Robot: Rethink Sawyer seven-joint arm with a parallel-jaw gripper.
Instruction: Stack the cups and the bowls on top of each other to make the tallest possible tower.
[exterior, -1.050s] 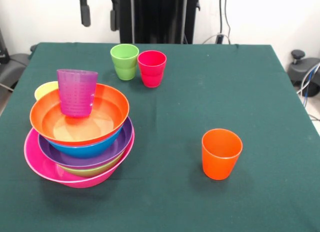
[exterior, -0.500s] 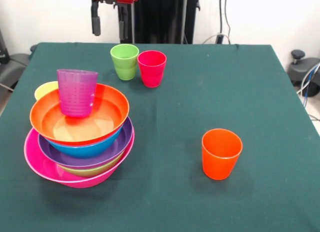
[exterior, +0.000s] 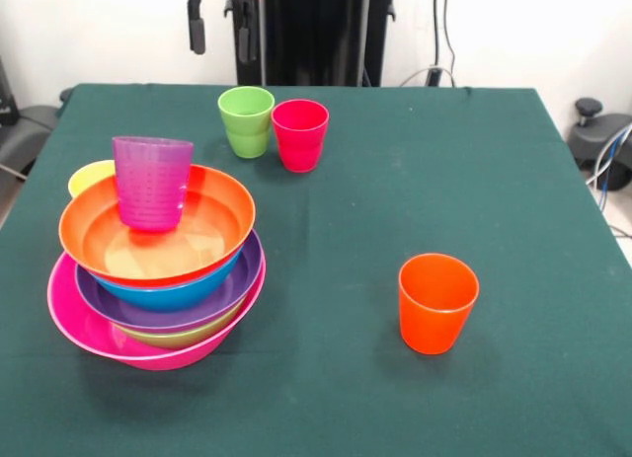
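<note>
The tower stands at the left: a big pink bowl (exterior: 89,337) holds a green bowl (exterior: 183,336), a purple bowl (exterior: 212,297), a blue bowl (exterior: 178,293) and an orange bowl (exterior: 212,215) on top. A purple cup (exterior: 151,181) stands upright inside the orange bowl. Behind the pile peeks a yellow cup (exterior: 89,177). A green cup (exterior: 246,121) and a red cup (exterior: 299,134) stand side by side at the far middle. An orange cup (exterior: 435,302) stands alone at the right. My gripper (exterior: 222,30) hangs open and empty at the top edge, above and left of the green cup.
A dark green cloth (exterior: 415,181) covers the table. Cables (exterior: 612,156) and a black stand (exterior: 590,110) lie beyond its right edge. A grey object (exterior: 22,129) sits off the left edge.
The gripper has shifted right and slightly down along the top edge, closer to the green cup. The cups and bowls stay where they were.
</note>
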